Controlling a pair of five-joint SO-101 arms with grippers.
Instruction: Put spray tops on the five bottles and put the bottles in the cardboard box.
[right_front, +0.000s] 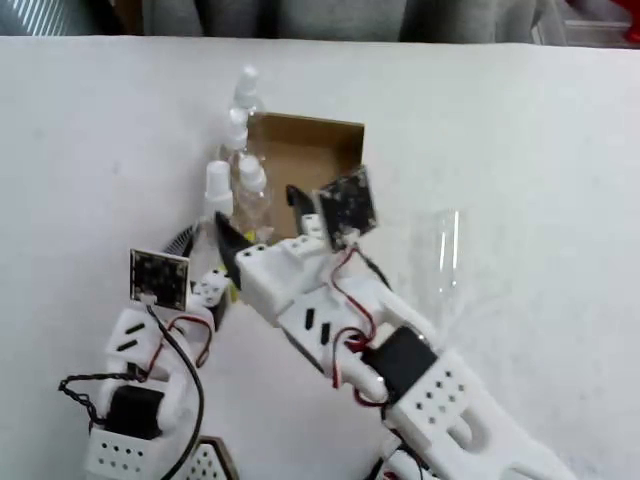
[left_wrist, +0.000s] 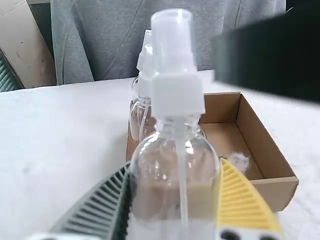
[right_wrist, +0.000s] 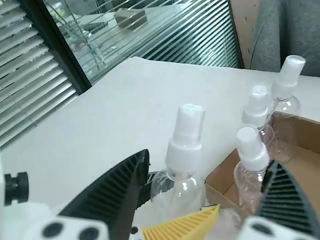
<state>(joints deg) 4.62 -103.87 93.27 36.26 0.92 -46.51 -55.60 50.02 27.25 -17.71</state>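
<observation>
A clear plastic bottle with a white spray top (left_wrist: 172, 150) stands pinched between the grey and yellow fingers of the left gripper (left_wrist: 175, 169), the brown cardboard box (left_wrist: 265, 165) just past the yellow one; the black fingers of the right gripper (right_wrist: 210, 159) are spread wide around that bottle

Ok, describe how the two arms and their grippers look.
The left arm and right arm are white plastic shells with rows of small holes, black motors and loose red and black cables. Each carries a dark square circuit board near the wrist. The left gripper has one dark grey ribbed finger and one yellow; the right gripper has two black ribbed fingers.
</observation>
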